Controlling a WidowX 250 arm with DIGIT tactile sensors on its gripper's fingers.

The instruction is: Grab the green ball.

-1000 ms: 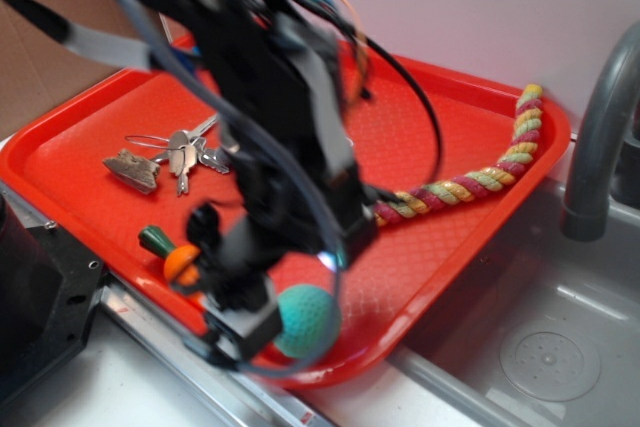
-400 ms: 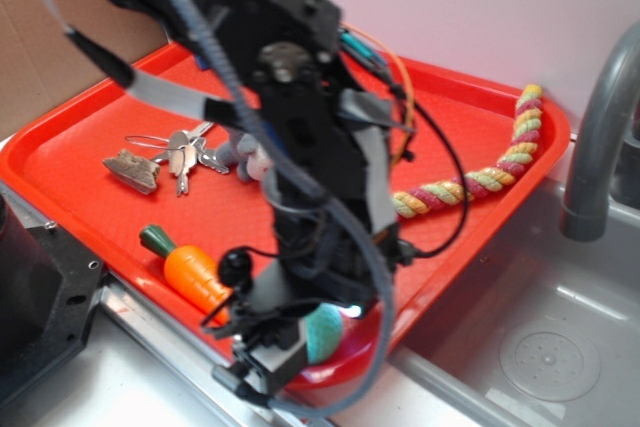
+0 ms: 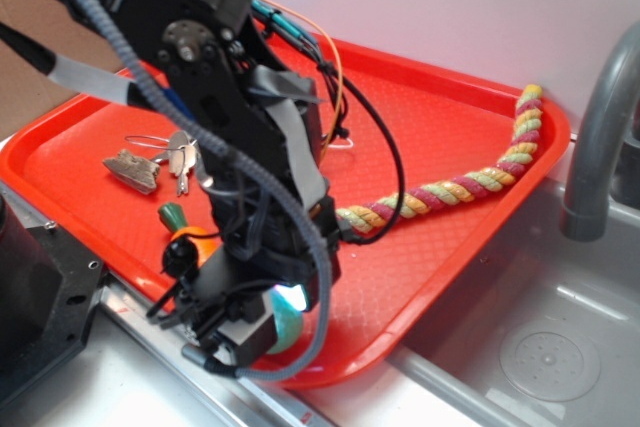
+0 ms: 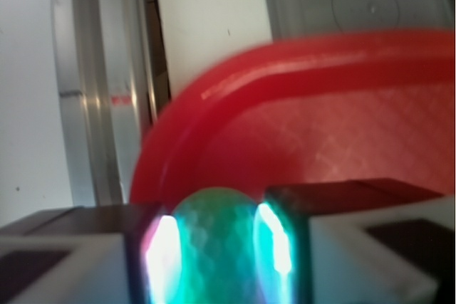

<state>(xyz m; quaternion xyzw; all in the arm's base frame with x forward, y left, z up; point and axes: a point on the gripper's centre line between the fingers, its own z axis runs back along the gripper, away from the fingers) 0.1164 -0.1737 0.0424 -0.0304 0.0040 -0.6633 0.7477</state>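
Note:
The green ball (image 3: pixel 289 324) is a teal dimpled sphere at the front edge of the red tray (image 3: pixel 420 117). My gripper (image 3: pixel 266 333) hangs over that edge, shut on the ball. In the wrist view the ball (image 4: pixel 217 236) fills the gap between both fingers (image 4: pixel 356 236), lit by bright glare on each side. The tray's curved rim (image 4: pixel 214 101) lies just beyond it. Most of the ball is hidden by the arm in the exterior view.
An orange toy carrot (image 3: pixel 195 240) with a green top lies just left of the gripper. Keys (image 3: pixel 182 158) and a small tag sit at the tray's left. A striped rope (image 3: pixel 455 190) crosses the right side. A grey faucet (image 3: pixel 598 137) and sink (image 3: pixel 545 352) stand to the right.
The arm has barely moved at the tray's front edge. The fingers, earlier beside the ball, now press it from both sides.

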